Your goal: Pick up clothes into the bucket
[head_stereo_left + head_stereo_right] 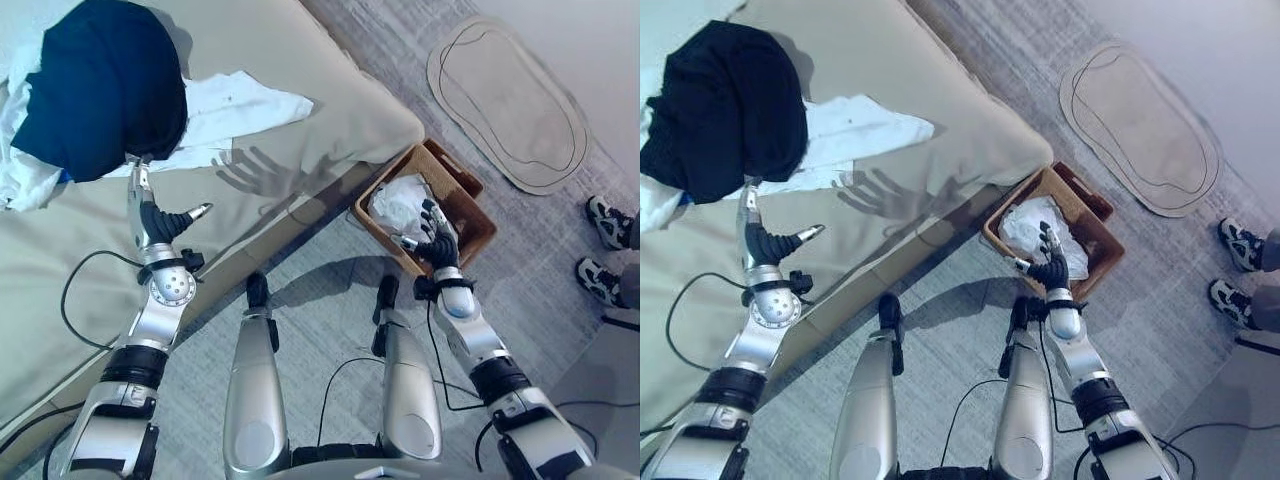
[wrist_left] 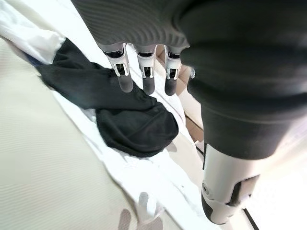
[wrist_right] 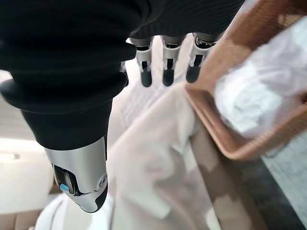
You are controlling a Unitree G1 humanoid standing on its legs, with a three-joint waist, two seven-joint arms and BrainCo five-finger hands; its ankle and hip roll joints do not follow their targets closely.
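1. a bulky dark navy garment lies bunched in a rounded heap on the beige bed, near its far left part, resting partly on a crumpled white cloth that spreads out flat to the right of it.
2. the brown woven basket stands on the floor just beside the bed's corner, and a rumpled white garment already lies inside it.
3. the left hand hovers above the bed just below the navy heap, fingers straight and thumb spread wide; it holds nothing, and in the left wrist view its dark fingertips point towards the dark cloth without touching it.
4. the right hand sits at the near rim of the basket with fingers loosely straight and apart, empty; the right wrist view shows its fingertips beside the basket wall.
5. the bed cover is smooth and pale tan, with the shadow of a hand falling on it near the white cloth.
6. the floor is a grey striped carpet; an oval beige mat lies well beyond the basket.
7. a person's two sneakers show at the right edge.
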